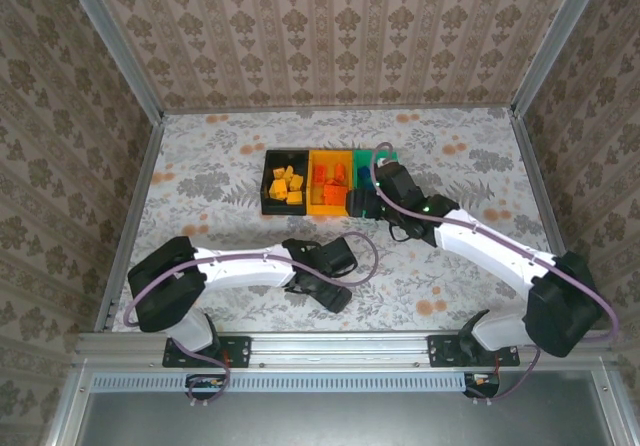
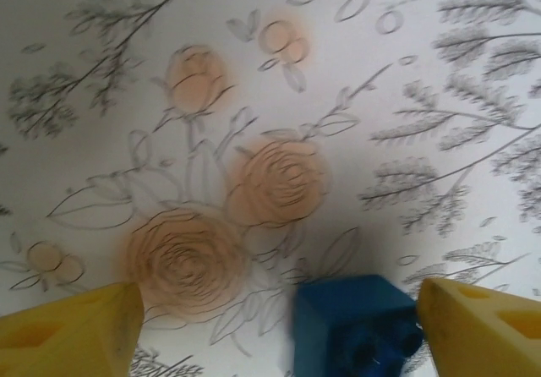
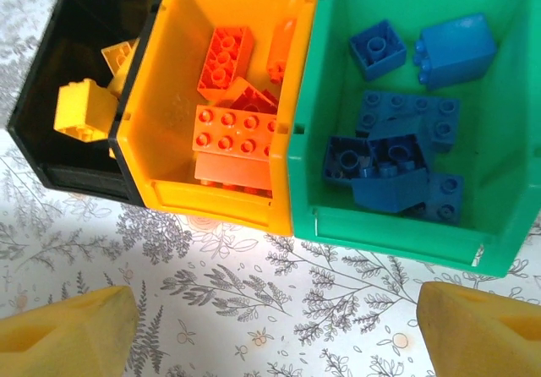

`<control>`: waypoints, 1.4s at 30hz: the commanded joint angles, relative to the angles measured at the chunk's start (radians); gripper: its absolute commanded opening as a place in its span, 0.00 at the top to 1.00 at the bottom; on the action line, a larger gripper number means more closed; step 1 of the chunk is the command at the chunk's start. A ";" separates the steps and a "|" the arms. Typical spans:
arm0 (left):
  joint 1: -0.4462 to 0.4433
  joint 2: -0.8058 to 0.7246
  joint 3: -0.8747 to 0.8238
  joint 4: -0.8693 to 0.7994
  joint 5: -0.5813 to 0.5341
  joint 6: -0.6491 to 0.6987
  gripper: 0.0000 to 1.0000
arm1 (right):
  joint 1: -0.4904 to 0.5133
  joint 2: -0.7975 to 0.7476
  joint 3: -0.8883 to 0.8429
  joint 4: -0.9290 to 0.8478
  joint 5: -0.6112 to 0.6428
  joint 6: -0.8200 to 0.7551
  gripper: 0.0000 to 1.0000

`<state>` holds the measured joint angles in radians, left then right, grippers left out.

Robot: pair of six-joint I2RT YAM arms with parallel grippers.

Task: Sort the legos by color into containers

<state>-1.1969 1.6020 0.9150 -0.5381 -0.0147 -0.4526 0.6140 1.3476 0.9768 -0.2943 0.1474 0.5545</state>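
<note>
Straddling blue lego, left tool low

Three walls papered in beige with a brown damask-and-stripe pattern close in the table. Its top is covered by a white sheet printed with grey leafy sprigs and pale orange roses. Bare aluminium posts rise at the back corners. A silver aluminium rail runs along the near edge. The light is soft and even, with faint shadows.
</note>
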 commanded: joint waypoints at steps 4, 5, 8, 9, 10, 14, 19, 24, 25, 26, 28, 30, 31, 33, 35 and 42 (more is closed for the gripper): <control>-0.010 0.046 0.020 -0.062 0.011 0.003 0.28 | -0.047 -0.083 -0.022 0.006 0.034 0.012 0.12; -0.010 0.054 0.022 -0.063 0.015 0.004 0.31 | -0.052 -0.089 -0.024 0.009 0.032 0.010 0.12; -0.010 0.071 0.030 -0.067 0.017 0.005 0.33 | -0.060 -0.094 -0.021 0.002 0.029 0.004 0.12; -0.010 0.074 0.034 -0.070 0.011 0.005 0.32 | -0.061 -0.096 -0.021 0.004 0.028 0.004 0.12; -0.010 0.072 0.036 -0.074 -0.004 0.003 0.30 | -0.062 -0.097 -0.025 0.004 0.023 0.004 0.12; 0.000 0.064 0.041 -0.017 -0.026 0.029 0.13 | -0.063 -0.100 -0.031 0.010 0.021 0.007 0.11; 0.023 0.155 0.124 0.011 -0.023 0.067 0.17 | -0.075 -0.109 -0.027 0.004 0.017 0.010 0.11; 0.039 0.219 0.179 0.006 -0.022 0.086 0.29 | -0.090 -0.139 -0.035 -0.009 0.016 0.007 0.11; 0.039 0.220 0.181 0.006 -0.021 0.086 0.31 | -0.092 -0.146 -0.038 -0.011 0.015 0.008 0.11; 0.039 0.220 0.179 0.006 -0.020 0.085 0.31 | -0.094 -0.152 -0.040 -0.012 0.014 0.006 0.11; 0.040 0.219 0.177 0.010 -0.012 0.085 0.28 | -0.095 -0.157 -0.043 -0.013 0.011 0.005 0.11; 0.042 0.222 0.183 0.019 -0.004 0.086 0.22 | -0.096 -0.162 -0.047 -0.008 0.009 0.007 0.11; 0.042 0.225 0.187 0.023 -0.003 0.088 0.22 | -0.097 -0.161 -0.048 -0.005 0.010 0.007 0.11; 0.042 0.228 0.196 0.032 -0.003 0.094 0.21 | -0.100 -0.160 -0.044 -0.004 0.008 0.008 0.11; 0.042 0.228 0.210 0.040 -0.007 0.106 0.20 | -0.103 -0.160 -0.045 -0.004 0.007 0.007 0.11; 0.044 0.201 0.247 0.049 -0.030 0.120 0.24 | -0.125 -0.174 -0.050 -0.008 -0.010 0.012 0.11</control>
<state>-1.1614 1.8046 1.1206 -0.5732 -0.0265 -0.3710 0.4992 1.2015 0.9401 -0.2947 0.1501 0.5545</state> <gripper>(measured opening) 0.760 0.890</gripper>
